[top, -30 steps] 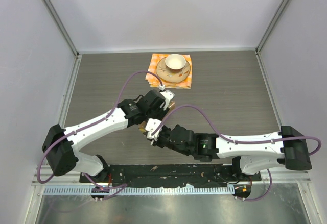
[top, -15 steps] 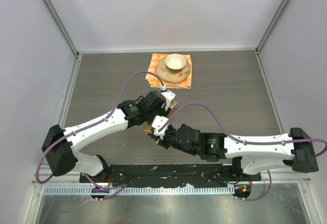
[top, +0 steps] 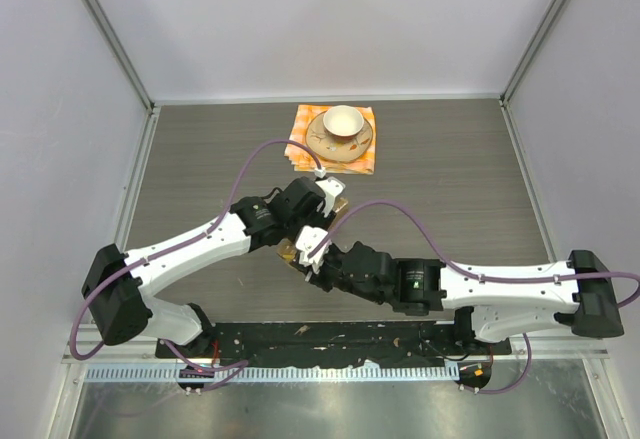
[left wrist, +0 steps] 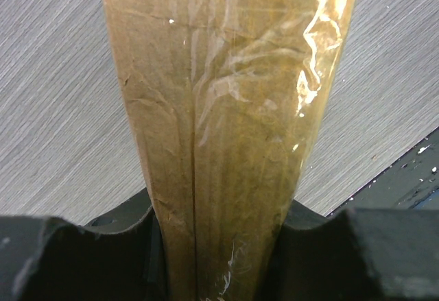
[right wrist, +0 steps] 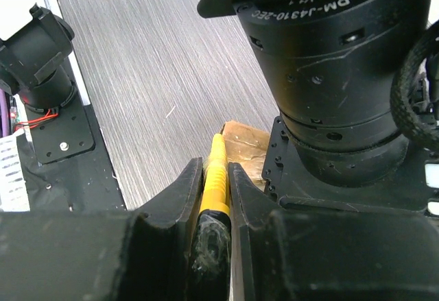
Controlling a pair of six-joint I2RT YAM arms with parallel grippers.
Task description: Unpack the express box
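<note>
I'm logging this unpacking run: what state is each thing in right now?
express box: clamped in the left claw, clear tape over its seam.
yellow tool: clamped in the right claw, tip by the box's edge.
cup: upright on the saucer.
saucer: flat on the cloth.
orange checkered cloth: lying flat at the table's far side.

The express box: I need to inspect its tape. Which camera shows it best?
Left wrist: the express box fills the frame, its glossy tape plain. Top external shows only a small brown sliver; right wrist only a corner beside the yellow tool.
</note>
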